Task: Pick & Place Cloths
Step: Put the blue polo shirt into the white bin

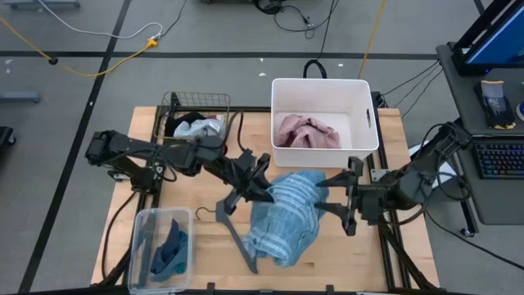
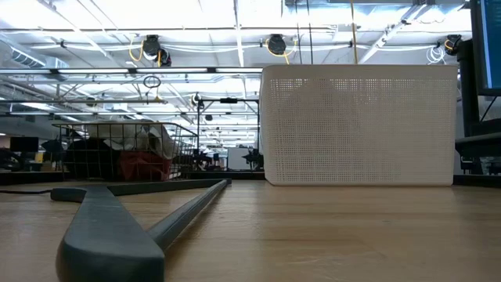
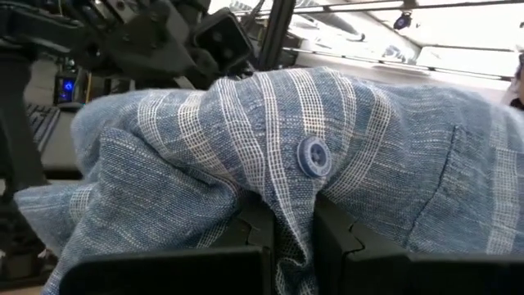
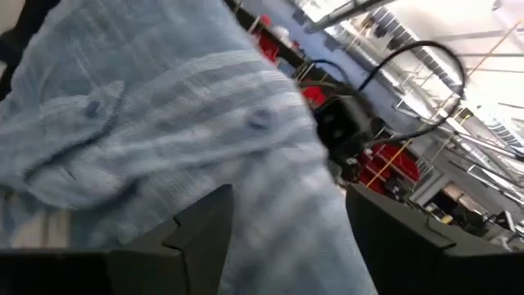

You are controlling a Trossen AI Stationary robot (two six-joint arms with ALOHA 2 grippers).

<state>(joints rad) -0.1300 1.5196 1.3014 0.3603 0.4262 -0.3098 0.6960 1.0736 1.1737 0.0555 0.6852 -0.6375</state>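
- High view, L to R: left gripper [image 1: 260, 190] sits at the left edge of the blue-striped shirt [image 1: 286, 215], mid table; left wrist view shows its fingers [image 3: 334, 246] pinched narrow on a fold of shirt fabric just below a blue button [image 3: 313, 156].
- Shirt hangs bunched between both grippers, its lower part draping toward the table's [image 1: 344, 254] near edge.
- Right gripper [image 1: 340, 199] is at the shirt's right edge; right wrist view has fabric running down between its fingers [image 4: 205, 238], which stand fairly wide, so grip can't be told.
- Grey hanger [image 1: 233, 229] lies on the table, partly under the shirt's left side.
- Containers: clear bin [image 1: 141, 246] near-left holds teal cloth [image 1: 170, 250]; wire basket [image 1: 176, 105] far-left holds black + white cloths [image 1: 196, 127]; white tub [image 1: 360, 90] far-centre holds pink cloth [image 1: 304, 131].
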